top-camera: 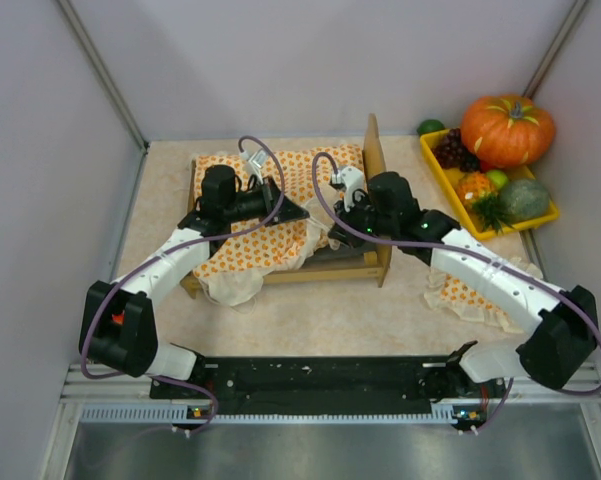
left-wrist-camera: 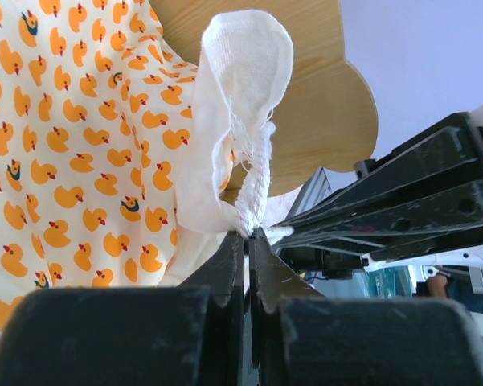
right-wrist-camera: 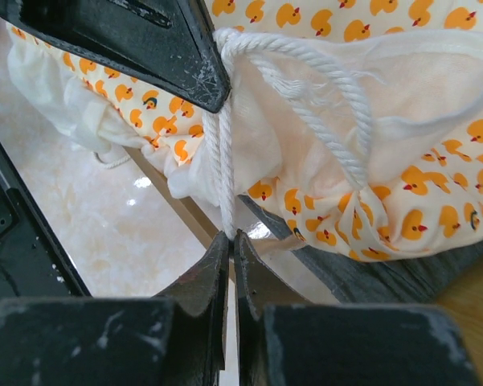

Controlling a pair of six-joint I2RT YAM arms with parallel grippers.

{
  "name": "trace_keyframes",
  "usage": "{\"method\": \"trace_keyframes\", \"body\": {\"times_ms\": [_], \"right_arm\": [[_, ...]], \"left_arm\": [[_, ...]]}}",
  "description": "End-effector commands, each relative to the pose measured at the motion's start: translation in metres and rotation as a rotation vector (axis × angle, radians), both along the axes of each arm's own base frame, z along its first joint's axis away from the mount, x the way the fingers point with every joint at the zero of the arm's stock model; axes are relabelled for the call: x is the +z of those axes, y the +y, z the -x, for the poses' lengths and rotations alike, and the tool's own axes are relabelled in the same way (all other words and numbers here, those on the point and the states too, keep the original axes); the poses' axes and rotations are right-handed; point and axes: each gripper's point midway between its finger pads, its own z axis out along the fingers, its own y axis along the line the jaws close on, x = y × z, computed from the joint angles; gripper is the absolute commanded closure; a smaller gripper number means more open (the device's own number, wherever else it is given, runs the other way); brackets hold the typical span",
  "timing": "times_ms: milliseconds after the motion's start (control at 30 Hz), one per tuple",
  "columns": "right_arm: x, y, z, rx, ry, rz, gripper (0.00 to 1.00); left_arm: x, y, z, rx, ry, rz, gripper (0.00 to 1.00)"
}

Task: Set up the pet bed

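Top external view, DESK: Where does the pet bed [top-camera: 325, 272] stand?

PHOTOGRAPHER: Mid-surface, toward the far side of the beige surface [top-camera: 320, 325], with its tall plywood headboard [top-camera: 373, 150] upright at the right end. A duck-print bedspread [top-camera: 250, 250] lies rumpled over the frame. Its white ruffle spills over the near left corner onto the surface.

DESK: And the arms?

PHOTOGRAPHER: Both reach in over the bed and meet near its middle. In the left wrist view, the left claw [left-wrist-camera: 247, 239] has its fingers pressed together on the frayed white hem of the bedspread, which stands up in a loop in front of the headboard. In the right wrist view, the right claw [right-wrist-camera: 231, 236] is pinched tight on a white cord [right-wrist-camera: 223, 161]. The cord runs up to the bedspread's edge, just beside the tip of the left claw. Below the cloth, a strip of the bed's dark grey base [right-wrist-camera: 370, 281] shows.

DESK: Anything else in frame?

PHOTOGRAPHER: A small matching pillow [top-camera: 470, 298] lies on the surface to the right of the bed, partly under the right arm. At the far right corner, a yellow tray [top-camera: 515, 226] holds grapes and gourds, with a large orange pumpkin [top-camera: 507, 128] at its far end.
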Motion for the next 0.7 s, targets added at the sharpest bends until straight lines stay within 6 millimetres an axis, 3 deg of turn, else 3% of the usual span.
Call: {"method": "trace_keyframes", "body": {"times_ms": [0,233,467,567,633,667], "right_arm": [[0.030,-0.017,0.007,-0.061,-0.028,0.002,1.00],[0.040,-0.032,0.012,-0.098,-0.001,0.058,1.00],[0.064,-0.009,0.048,0.074,0.107,-0.065,1.00],[0.061,-0.014,0.048,0.041,0.120,-0.047,1.00],[0.058,-0.026,0.038,-0.044,0.106,0.001,1.00],[0.059,-0.032,0.042,-0.066,0.129,0.021,1.00]], "left_arm": [[0.005,0.002,-0.001,-0.017,-0.054,0.006,1.00],[0.004,0.001,-0.001,-0.033,-0.050,0.003,1.00],[0.001,0.001,-0.002,-0.041,-0.041,0.000,1.00],[0.001,0.000,-0.002,-0.050,-0.040,0.003,1.00],[0.001,0.000,-0.001,-0.057,-0.041,0.003,1.00],[0.000,0.000,-0.001,-0.058,-0.038,0.002,1.00]]}}
